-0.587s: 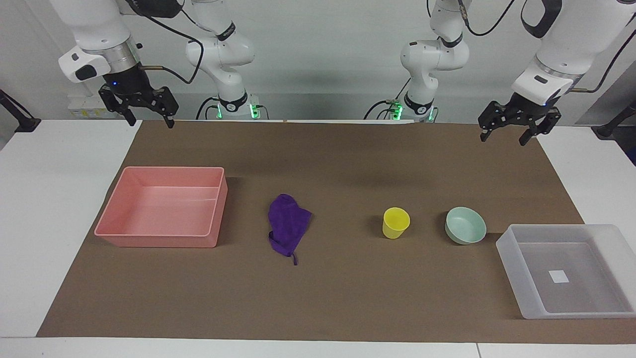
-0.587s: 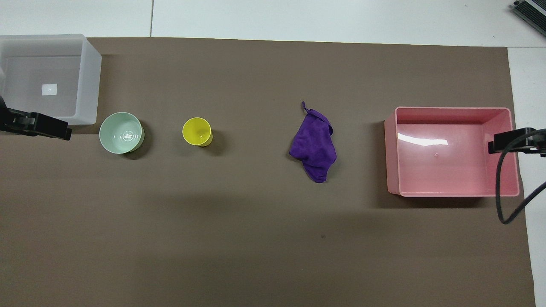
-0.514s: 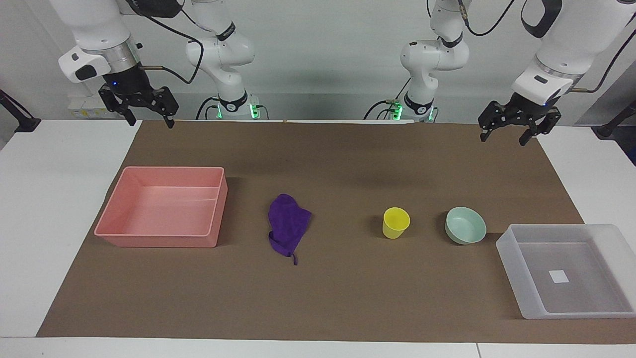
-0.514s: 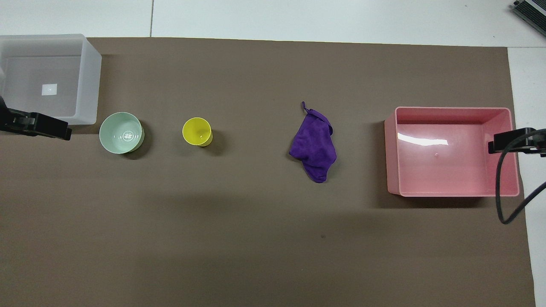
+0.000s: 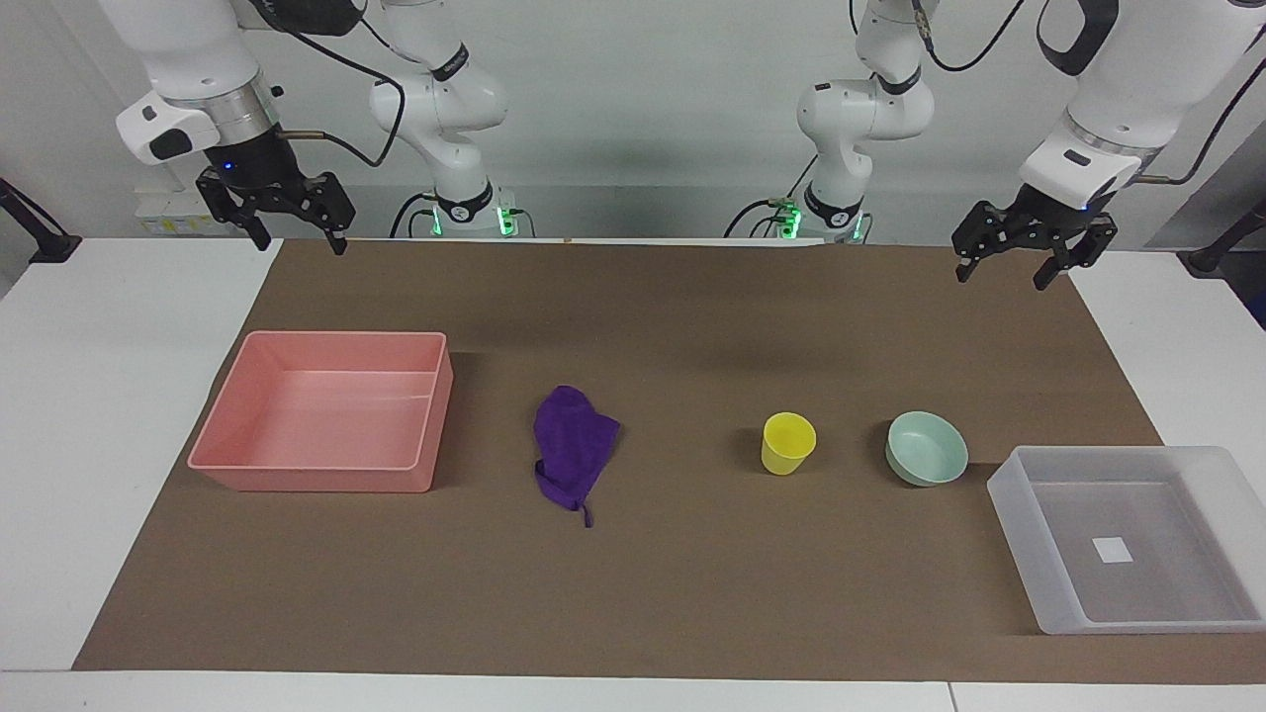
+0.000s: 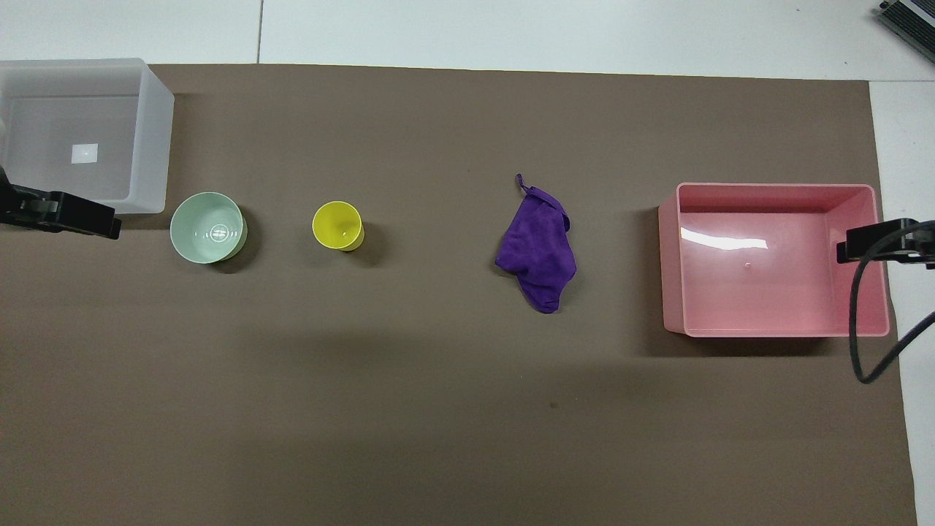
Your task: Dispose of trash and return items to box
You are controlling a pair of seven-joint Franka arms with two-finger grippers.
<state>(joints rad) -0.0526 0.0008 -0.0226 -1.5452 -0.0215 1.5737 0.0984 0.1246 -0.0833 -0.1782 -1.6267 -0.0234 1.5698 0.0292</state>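
A wrinkled purple cloth rag (image 5: 573, 447) (image 6: 538, 250) lies on the brown mat near the middle. A yellow cup (image 5: 788, 443) (image 6: 337, 226) stands upright beside it, toward the left arm's end. A mint-green bowl (image 5: 927, 449) (image 6: 207, 227) sits between the cup and the translucent bin (image 5: 1048, 554) (image 6: 150, 139), which is empty with a white label on its bottom. My left gripper (image 5: 1002, 263) hangs open and empty in the air over the mat's corner by its base. My right gripper (image 5: 302, 237) hangs open and empty over the opposite corner.
An empty pink rectangular tray (image 5: 425, 425) (image 6: 774, 191) sits on the mat at the right arm's end, beside the rag. The brown mat (image 5: 653, 603) covers most of the white table.
The right gripper stayed still. Nothing moved.
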